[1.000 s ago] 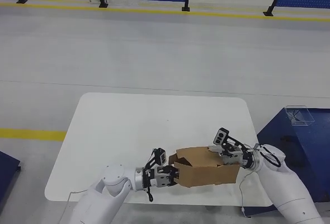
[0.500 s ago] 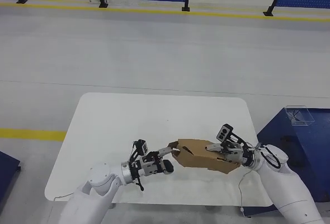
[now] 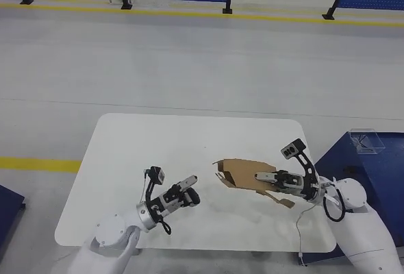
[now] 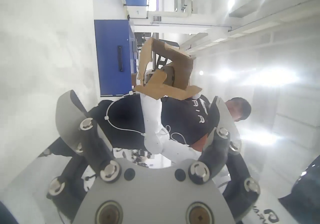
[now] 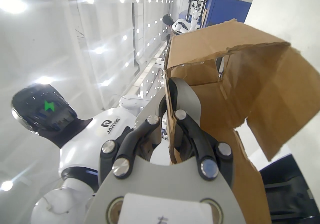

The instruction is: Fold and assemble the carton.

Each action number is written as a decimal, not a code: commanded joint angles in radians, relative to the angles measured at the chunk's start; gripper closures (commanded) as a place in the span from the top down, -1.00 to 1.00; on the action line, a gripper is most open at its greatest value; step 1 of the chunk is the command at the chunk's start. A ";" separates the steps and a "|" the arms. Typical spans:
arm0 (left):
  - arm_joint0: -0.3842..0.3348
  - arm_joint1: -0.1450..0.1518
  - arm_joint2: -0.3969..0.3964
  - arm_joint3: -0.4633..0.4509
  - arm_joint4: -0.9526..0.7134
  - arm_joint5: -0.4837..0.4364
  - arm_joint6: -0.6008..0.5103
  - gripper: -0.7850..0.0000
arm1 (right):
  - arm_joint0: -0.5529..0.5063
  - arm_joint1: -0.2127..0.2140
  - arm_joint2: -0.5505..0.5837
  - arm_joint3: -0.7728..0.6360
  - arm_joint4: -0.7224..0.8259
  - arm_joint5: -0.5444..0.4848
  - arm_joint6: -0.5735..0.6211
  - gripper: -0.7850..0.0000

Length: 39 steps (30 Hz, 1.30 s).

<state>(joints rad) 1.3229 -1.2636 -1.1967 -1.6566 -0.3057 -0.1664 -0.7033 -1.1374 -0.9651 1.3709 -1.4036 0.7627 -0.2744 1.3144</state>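
Pinching one wall of the cardboard carton [image 3: 246,171], the right claw [image 3: 265,177] has its fingers closed tight on the panel; the right wrist view shows one finger inside the carton and the other outside, with the cardboard edge between them; the carton is over the right half of the white desk [image 3: 154,147], and whether any flap touches the desk top cannot be told; its long axis runs across the desk from side to side, with the open mouth facing the left arm and the held end towards the right arm; it is only partly folded, with a loose flap hanging at its near right corner; the left claw [image 3: 188,183] hangs over the desk well apart from the carton, its fingers spread wide with nothing between them, pointing towards the carton's mouth; a blue cabinet [image 3: 370,178] stands just beside the desk's right edge. A second earlier both claws were at the carton, which stood as a deeper open box close to the near edge; half a second earlier the left claw touched its left end; since then the left claw has let go and drawn back leftwards, and the carton has stayed about where it was, but looks flatter.
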 commanded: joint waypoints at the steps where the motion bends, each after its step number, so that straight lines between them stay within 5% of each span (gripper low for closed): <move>1: 0.017 0.003 0.003 -0.026 0.076 -0.031 0.005 1.00 | 0.000 0.000 0.001 -0.001 0.000 -0.002 -0.001 -1.00; 6: 0.020 0.002 0.011 -0.023 0.038 0.007 0.002 1.00 | -0.009 0.000 0.002 -0.028 -0.033 -0.012 -0.035 -1.00; 10: 0.034 0.002 0.024 -0.067 0.213 -0.021 0.144 1.00 | -0.034 0.001 0.000 -0.067 -0.085 -0.032 -0.058 -1.00; 16: 0.056 0.002 0.055 -0.112 0.311 -0.014 0.193 1.00 | -0.041 0.001 0.000 -0.085 -0.087 -0.031 -0.056 -1.00; 39: -0.021 -0.009 0.168 -0.093 0.425 0.120 0.178 1.00 | -0.051 -0.007 -0.039 -0.106 -0.065 -0.036 0.011 -1.00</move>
<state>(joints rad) 1.3077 -1.2712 -1.0356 -1.7526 0.1137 -0.0544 -0.5249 -1.1876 -0.9725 1.3322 -1.5088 0.6966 -0.3101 1.3249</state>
